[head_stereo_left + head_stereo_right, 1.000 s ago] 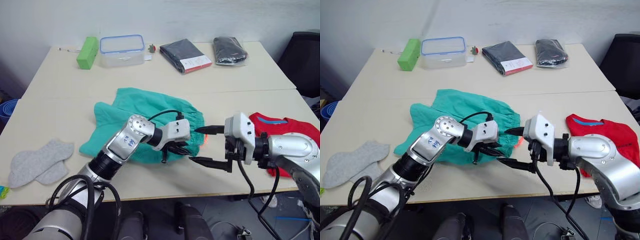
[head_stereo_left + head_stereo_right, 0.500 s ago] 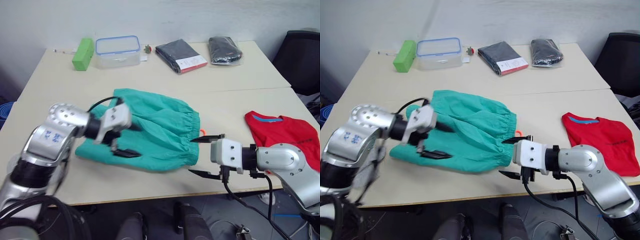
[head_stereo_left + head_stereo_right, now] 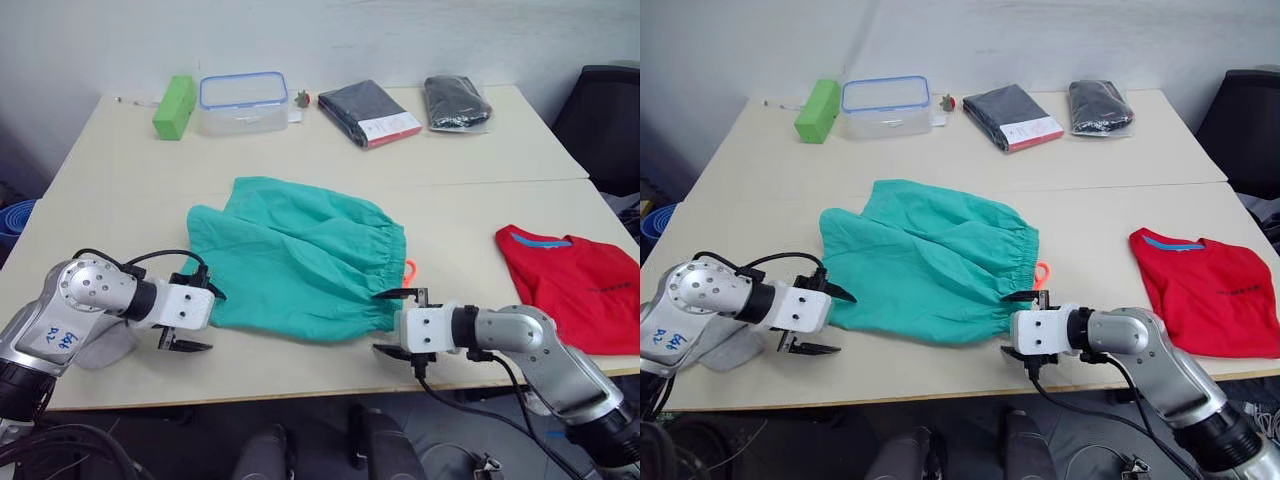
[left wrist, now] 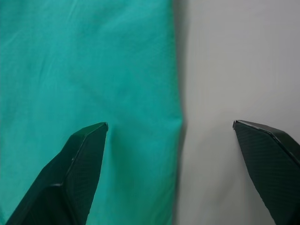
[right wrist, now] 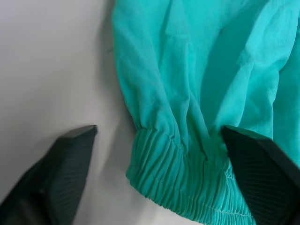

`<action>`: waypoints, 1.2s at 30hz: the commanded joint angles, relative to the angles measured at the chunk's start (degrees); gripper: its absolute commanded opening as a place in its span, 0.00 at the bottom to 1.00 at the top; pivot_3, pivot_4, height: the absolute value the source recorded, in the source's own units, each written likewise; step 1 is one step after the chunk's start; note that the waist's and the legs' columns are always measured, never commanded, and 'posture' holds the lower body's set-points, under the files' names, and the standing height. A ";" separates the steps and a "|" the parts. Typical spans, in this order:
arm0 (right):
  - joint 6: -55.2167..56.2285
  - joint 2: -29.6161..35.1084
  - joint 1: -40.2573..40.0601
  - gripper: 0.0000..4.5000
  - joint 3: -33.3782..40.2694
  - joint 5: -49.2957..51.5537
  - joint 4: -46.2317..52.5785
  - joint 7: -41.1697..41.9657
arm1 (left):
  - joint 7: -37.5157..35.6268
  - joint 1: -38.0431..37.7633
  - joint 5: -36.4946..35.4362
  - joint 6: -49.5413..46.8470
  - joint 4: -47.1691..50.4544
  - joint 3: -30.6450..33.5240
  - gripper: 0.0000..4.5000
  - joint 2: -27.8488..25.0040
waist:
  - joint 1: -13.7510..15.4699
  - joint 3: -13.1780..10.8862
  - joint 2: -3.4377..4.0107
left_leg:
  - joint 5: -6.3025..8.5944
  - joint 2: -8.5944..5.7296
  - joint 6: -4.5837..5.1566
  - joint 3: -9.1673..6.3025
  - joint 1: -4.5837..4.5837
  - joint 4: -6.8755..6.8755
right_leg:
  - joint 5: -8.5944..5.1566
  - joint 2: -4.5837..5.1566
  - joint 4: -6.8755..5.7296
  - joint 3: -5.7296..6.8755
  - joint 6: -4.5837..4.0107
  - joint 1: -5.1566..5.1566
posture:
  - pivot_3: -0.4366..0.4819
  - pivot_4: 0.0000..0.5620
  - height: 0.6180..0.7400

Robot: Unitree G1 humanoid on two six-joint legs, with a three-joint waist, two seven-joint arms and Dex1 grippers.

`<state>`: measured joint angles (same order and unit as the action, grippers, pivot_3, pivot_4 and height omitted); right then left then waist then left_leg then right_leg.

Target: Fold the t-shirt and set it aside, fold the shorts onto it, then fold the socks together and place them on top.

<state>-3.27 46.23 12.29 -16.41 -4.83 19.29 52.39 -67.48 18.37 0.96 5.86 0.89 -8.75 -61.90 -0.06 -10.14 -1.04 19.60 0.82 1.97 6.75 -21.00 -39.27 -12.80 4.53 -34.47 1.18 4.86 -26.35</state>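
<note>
The teal shorts (image 3: pixel 300 260) lie flat in the middle of the table, with the orange drawstring (image 3: pixel 408 270) poking out at the waistband. My left gripper (image 3: pixel 210 322) is open at the shorts' left hem, the cloth edge (image 4: pixel 154 140) running between its fingers. My right gripper (image 3: pixel 380 323) is open at the front waistband corner (image 5: pixel 178 173), one finger on each side of it. At the right lies the red t-shirt (image 3: pixel 575 285), folded. A grey sock (image 3: pixel 725 345) peeks out from under my left arm.
Along the far edge of the table stand a green box (image 3: pixel 175 105), a clear container with a blue lid (image 3: pixel 243 100) and two dark packaged garments (image 3: pixel 370 110) (image 3: pixel 458 100). A black chair (image 3: pixel 610 110) stands past the table's right side.
My left gripper let go near the waistband, opened and swung left to the shorts' hem. My right gripper dropped lower to the waistband corner and its fingers narrowed a little.
</note>
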 commanded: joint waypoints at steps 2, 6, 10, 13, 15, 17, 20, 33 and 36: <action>3.37 -1.10 1.33 0.55 0.12 -2.48 -2.78 -1.39 | 3.36 -0.34 4.44 1.28 -5.25 0.35 0.73 -0.06 | 0.02 0.01 0.03 | -0.05 0.03 -0.05 -0.01 0.10 0.00 | 0.03 -0.05 -0.08 0.02 -0.13 0.04 | 0.48 0.27 1.00; 4.56 -1.59 1.30 0.23 0.69 -2.73 -4.05 -1.16 | 2.93 -0.40 3.85 0.65 -6.04 0.28 0.46 -0.02 | -0.07 0.00 0.06 | -0.08 0.09 -0.10 -0.02 0.52 0.11 | -0.01 -0.11 -0.14 0.02 -0.26 0.38 | 0.48 0.27 1.00; 4.68 -1.70 1.28 0.00 1.53 -1.61 -4.32 -0.60 | 2.55 -0.30 3.38 0.40 -6.65 0.60 0.19 -0.05 | -0.10 -0.01 0.06 | -0.02 0.20 -0.15 -0.02 0.75 0.19 | -0.03 -0.19 0.00 0.06 -0.28 0.65 | 0.48 0.27 1.00; 5.32 -1.26 2.05 0.00 2.39 -0.40 -5.20 0.41 | 0.90 -0.61 1.87 -0.81 -5.97 0.86 0.01 -0.41 | -0.09 -0.01 0.06 | -0.02 0.21 -0.15 -0.02 0.74 0.19 | -0.03 -0.19 0.00 0.06 -0.29 0.65 | 0.48 0.27 1.00; 6.52 -0.59 2.71 0.00 3.10 1.36 -6.06 2.26 | -1.41 -1.98 -0.33 -2.85 -3.94 1.46 0.01 -1.31 | -0.17 -0.01 0.06 | -0.02 0.22 -0.16 -0.02 0.75 0.19 | -0.03 -0.19 0.01 0.06 -0.29 0.65 | 0.48 0.27 1.00; 7.36 0.56 3.49 0.00 4.24 4.07 -7.00 5.16 | -4.93 -4.49 -4.35 -6.98 0.06 3.04 0.01 -2.89 | -0.30 -0.01 0.06 | 0.02 0.25 -0.18 -0.01 0.74 0.20 | -0.04 -0.22 0.02 0.06 -0.30 0.65 | 0.48 0.27 1.00; 9.10 2.57 3.34 0.00 5.41 9.75 -7.30 11.11 | -9.49 -8.75 -10.39 -13.94 6.36 5.86 0.01 -5.91 | -0.68 -0.03 0.06 | 0.18 0.43 -0.24 0.05 0.72 0.20 | -0.08 -0.39 0.12 0.04 -0.36 0.64 | 0.48 0.27 1.00; -3.62 10.88 -4.36 0.00 11.02 32.66 2.95 27.60 | -23.23 -33.50 -37.93 -44.19 35.74 28.91 0.01 -15.47 | -0.26 -0.09 0.00 | 0.51 0.96 -0.61 0.09 0.79 0.16 | -0.72 -1.04 0.36 0.02 -1.44 0.66 | 0.48 0.27 1.00; -8.63 11.87 -6.68 0.00 12.90 36.99 5.81 27.92 | -23.87 -34.68 -38.91 -44.30 35.78 30.90 0.01 -16.05 | -0.20 -0.10 0.02 | 0.44 0.94 -0.72 0.08 0.87 0.16 | -0.77 -1.04 0.27 -0.01 -1.52 0.68 | 0.48 0.27 1.00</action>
<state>-9.42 57.10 6.00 -5.99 28.58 22.43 79.83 -86.06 -16.11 -36.93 -38.57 36.17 20.32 -77.30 -0.26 -10.24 -1.03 20.03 1.76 1.24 6.83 -20.10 -39.12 -13.58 3.50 -34.20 1.15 3.32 -25.65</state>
